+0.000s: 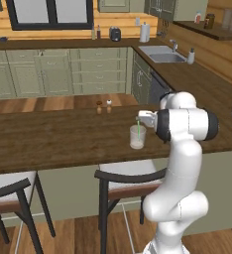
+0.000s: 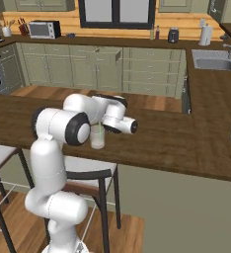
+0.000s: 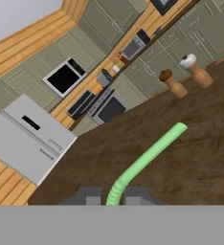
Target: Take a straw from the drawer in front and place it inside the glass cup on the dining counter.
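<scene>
The claw [image 3: 112,195] is pinched tight on the green straw [image 3: 147,155]. The straw sticks out from between the two dark tips. In the left base view the straw [image 1: 138,124] stands in the cup [image 1: 137,137], with the claw [image 1: 139,118] just above the rim. The cup sits on the brown counter [image 1: 48,139]. Two small shakers [image 1: 104,106] stand farther back. A chair [image 1: 119,181] is below.

Shakers [image 1: 103,106] stand well behind glass cup [image 1: 137,137]
</scene>
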